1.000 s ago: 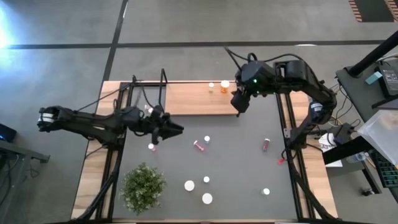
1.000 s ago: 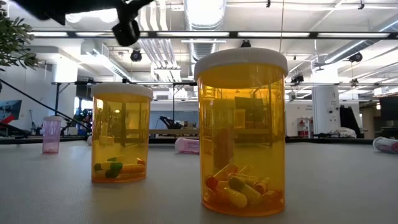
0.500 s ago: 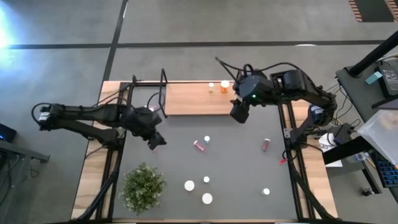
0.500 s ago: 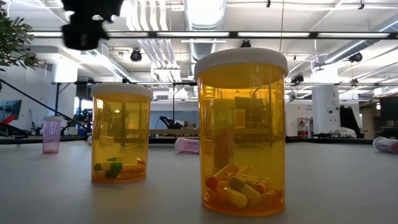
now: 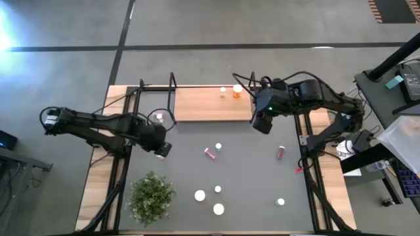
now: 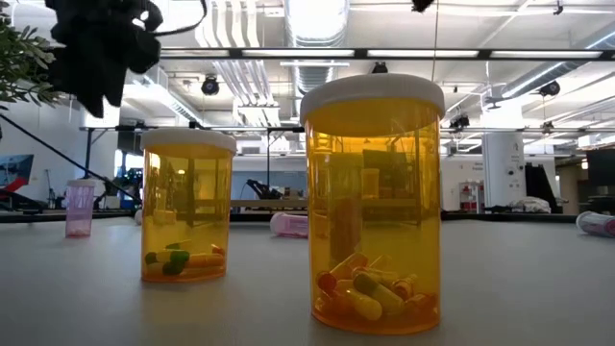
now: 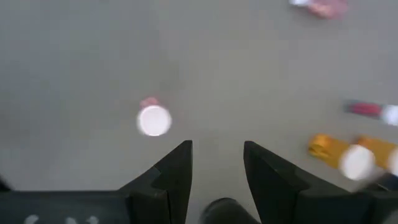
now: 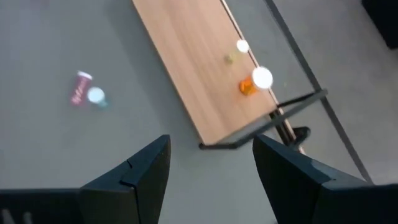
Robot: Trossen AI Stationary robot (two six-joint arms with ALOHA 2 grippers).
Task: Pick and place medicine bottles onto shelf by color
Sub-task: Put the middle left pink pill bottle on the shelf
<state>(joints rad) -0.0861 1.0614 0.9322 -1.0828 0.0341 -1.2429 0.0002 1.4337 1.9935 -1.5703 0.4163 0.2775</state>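
Orange capsules — low view only

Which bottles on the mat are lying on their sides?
Three pink bottles: one mid-mat with a small upright bottle beside it, one nearer the right edge, and one left of the shelf board. The others stand, showing round white caps.

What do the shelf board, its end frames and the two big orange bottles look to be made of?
Shelf board: light wood, matte, by its pale tan face. End frames: thin black wire, likely metal. Orange bottles: translucent amber plastic, glossy, capsules visible inside; white caps look like opaque plastic.
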